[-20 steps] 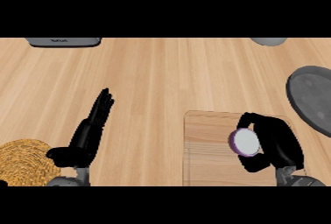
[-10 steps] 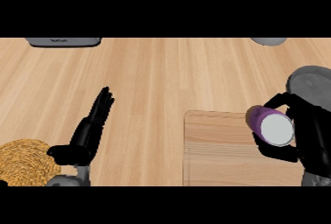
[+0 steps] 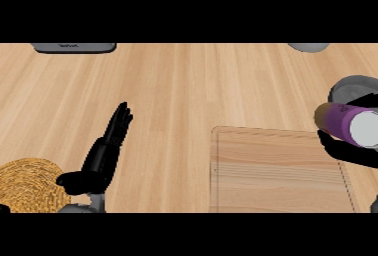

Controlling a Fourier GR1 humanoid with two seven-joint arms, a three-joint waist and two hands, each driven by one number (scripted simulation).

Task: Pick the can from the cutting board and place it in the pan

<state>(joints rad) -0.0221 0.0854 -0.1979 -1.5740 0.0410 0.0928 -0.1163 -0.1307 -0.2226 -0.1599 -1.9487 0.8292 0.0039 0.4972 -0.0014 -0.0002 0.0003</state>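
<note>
A purple can (image 3: 345, 122) with a pale end lies tilted in my right hand (image 3: 353, 151), whose fingers curl round it at the right edge of the view. It hangs above the right end of the wooden cutting board (image 3: 277, 172), close to the dark grey pan (image 3: 354, 89) that shows only partly behind it. The board's top is bare. My left hand (image 3: 103, 150) rests open at the lower left, fingers straight and pointing up the counter.
A round woven straw mat (image 3: 28, 185) lies at the lower left beside my left hand. A dark grey flat object (image 3: 74, 47) sits at the counter's far left edge. A grey rounded object (image 3: 310, 47) shows at the far right.
My right hand has lifted the can off the cutting board and carried it right, toward the pan. The left hand has not moved.
</note>
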